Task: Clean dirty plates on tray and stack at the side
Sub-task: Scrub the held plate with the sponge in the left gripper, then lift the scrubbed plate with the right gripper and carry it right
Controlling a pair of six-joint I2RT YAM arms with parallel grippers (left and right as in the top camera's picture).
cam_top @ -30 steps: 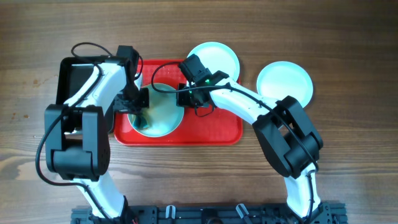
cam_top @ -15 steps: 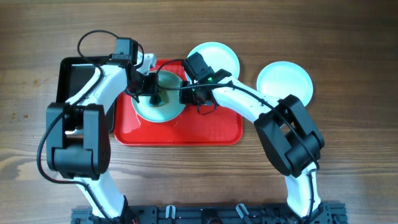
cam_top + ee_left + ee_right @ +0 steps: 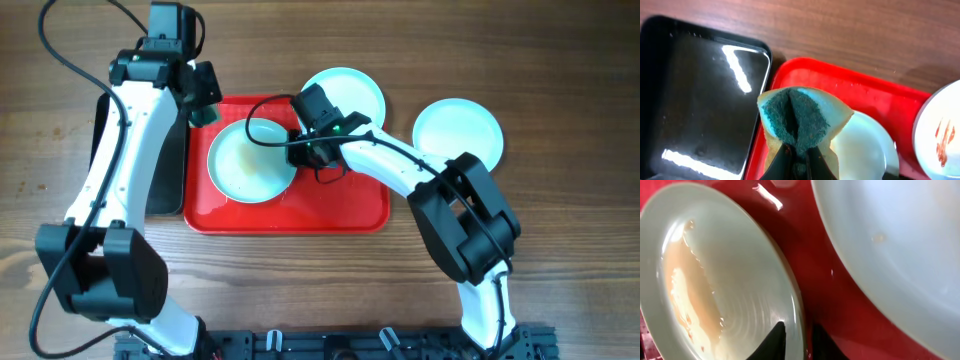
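The plate (image 3: 250, 162), pale with an orange-brown smear, lies left on the red tray (image 3: 340, 205). The right gripper (image 3: 297, 153) loosely straddles its right rim, jaws nearly closed. The left gripper (image 3: 799, 157), clamped on a sponge (image 3: 797, 117), hangs over the tray's back-left corner, apparently clear of the plate. A second plate (image 3: 350, 92) overlaps the back edge.

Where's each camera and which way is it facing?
Overhead: above the table, straight down on the red tray, left arm and right arm.
Left wrist: on the left arm, looking down past the sponge in the left gripper at the black tray.
Right wrist: on the right arm, close on the smeared plate loosely straddled by the right gripper.
Wrist views share the red tray and smeared plate.
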